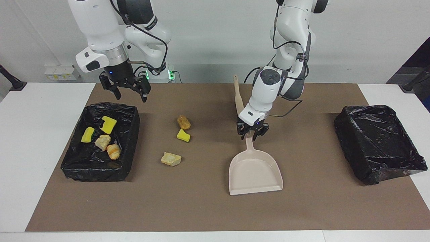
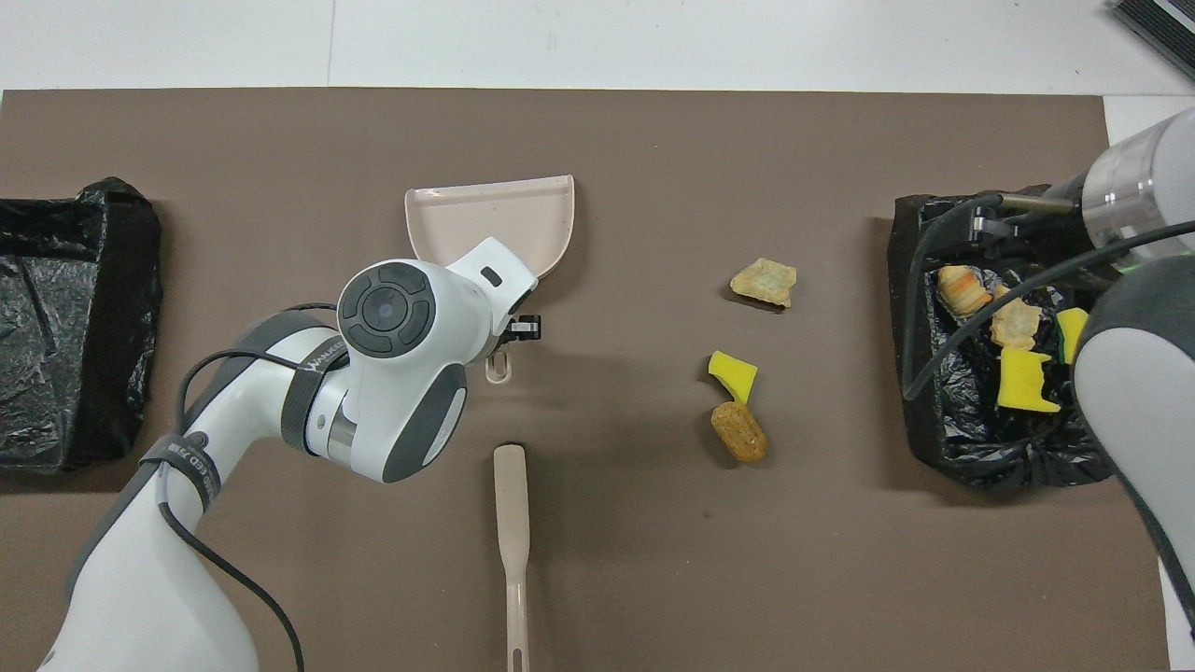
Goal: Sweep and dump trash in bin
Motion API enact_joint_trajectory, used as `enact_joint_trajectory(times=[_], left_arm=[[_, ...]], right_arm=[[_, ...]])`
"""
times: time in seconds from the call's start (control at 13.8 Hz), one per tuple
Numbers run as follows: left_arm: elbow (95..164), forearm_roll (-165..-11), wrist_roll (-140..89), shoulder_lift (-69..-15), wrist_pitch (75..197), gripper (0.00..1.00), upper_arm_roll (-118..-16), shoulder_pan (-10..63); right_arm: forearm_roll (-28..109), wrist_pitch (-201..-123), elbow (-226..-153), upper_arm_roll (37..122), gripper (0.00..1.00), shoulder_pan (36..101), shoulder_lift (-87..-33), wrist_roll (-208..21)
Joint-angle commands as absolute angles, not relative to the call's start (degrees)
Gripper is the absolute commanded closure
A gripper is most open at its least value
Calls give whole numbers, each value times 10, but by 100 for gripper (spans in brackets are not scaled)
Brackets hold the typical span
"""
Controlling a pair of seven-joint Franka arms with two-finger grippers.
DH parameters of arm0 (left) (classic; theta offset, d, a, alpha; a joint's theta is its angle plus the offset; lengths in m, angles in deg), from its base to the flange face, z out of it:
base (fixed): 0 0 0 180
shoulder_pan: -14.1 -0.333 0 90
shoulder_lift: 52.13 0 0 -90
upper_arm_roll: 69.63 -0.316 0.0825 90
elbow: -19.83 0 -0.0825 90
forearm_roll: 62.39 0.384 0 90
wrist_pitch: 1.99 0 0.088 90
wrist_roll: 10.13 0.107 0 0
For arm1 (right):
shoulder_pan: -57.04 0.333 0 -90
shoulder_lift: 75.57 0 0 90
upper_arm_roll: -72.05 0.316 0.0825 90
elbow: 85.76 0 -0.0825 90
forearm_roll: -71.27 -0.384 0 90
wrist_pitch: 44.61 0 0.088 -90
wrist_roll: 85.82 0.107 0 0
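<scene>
1. Left gripper (image 1: 249, 135) is down on the dustpan (image 1: 255, 172) handle, fingers closing around it.
2. Three trash scraps (image 1: 183, 135) lie on the mat, toward the right arm's end; four sit in the bin (image 1: 129, 134).
3. Right gripper (image 1: 129, 94) hangs open above that bin's edge.
4. Overhead, the left arm hides the grip.

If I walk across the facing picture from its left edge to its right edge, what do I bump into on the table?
Bin holding scraps → tan chunk → yellow sponge piece → dustpan → empty bin.
</scene>
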State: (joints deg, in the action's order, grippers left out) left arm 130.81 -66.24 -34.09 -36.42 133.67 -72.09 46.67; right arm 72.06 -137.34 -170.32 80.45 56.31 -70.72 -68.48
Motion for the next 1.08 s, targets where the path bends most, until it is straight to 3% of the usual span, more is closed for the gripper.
enact_joint_trajectory(times=[0.0, 0.14, 0.51, 1.01], left_arm=[[1295, -655, -342, -353, 1330, 94, -723, 464], [1295, -655, -344, -354, 1316, 100, -724, 463], [1284, -649, -328, -367, 1308, 100, -727, 422], [1268, -636, -92, -367, 1282, 100, -727, 328]], right_arm=[[704, -1371, -1704, 808, 0, 555, -712, -698], [704, -1371, -1705, 808, 0, 554, -712, -698], [704, -1383, -1707, 808, 0, 555, -712, -697], [700, -1394, -1750, 815, 0, 584, -736, -658]])
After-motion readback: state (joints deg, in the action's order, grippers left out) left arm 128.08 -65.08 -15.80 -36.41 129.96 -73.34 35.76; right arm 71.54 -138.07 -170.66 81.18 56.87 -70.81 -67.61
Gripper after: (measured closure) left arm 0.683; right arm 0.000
